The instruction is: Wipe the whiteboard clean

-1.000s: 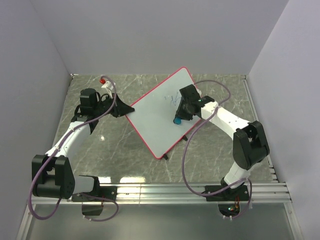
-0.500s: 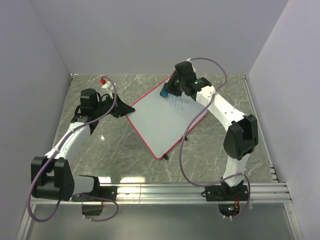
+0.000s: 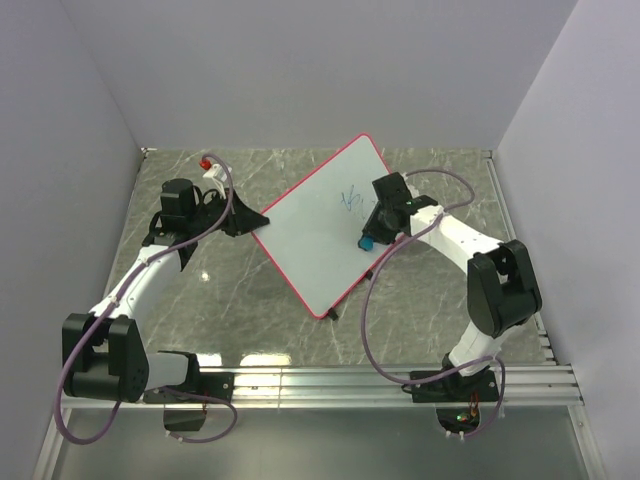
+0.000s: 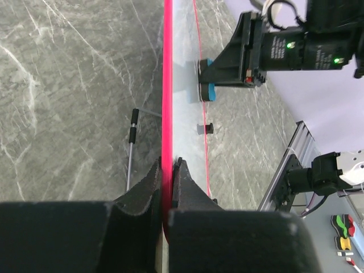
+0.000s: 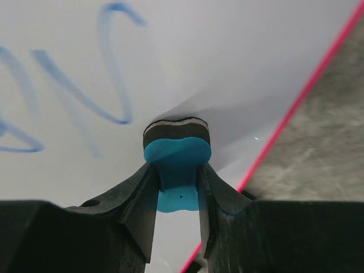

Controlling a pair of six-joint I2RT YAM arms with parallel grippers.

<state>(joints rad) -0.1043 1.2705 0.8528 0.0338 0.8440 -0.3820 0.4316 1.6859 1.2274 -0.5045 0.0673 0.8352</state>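
At the middle of the grey marbled desk (image 3: pixel 430 300) sits the whiteboard (image 3: pixel 315 235), a white panel with a thin red frame, turned so that its corners point left, right, near and far. Its left corner is pinched in the left claw (image 4: pixel 166 169): in the left wrist view the two dark fingers are closed tight on the red edge, one on each side of it. A small black foot (image 3: pixel 330 314) juts from the board's near corner. On the far right part of the white surface lie blue scribbles (image 3: pixel 350 200), loose loops and strokes. Just near of them, close to the board's right edge, the right claw (image 5: pixel 176 170) is clamped on a small blue eraser (image 5: pixel 177 149); its fingers squeeze the blue body from both sides, and the eraser's dark pad end is pressed against the white face, with the blue marks just to its left in the right wrist view. On top of the left claw sits a small white thing with a red tip (image 3: pixel 208 161).
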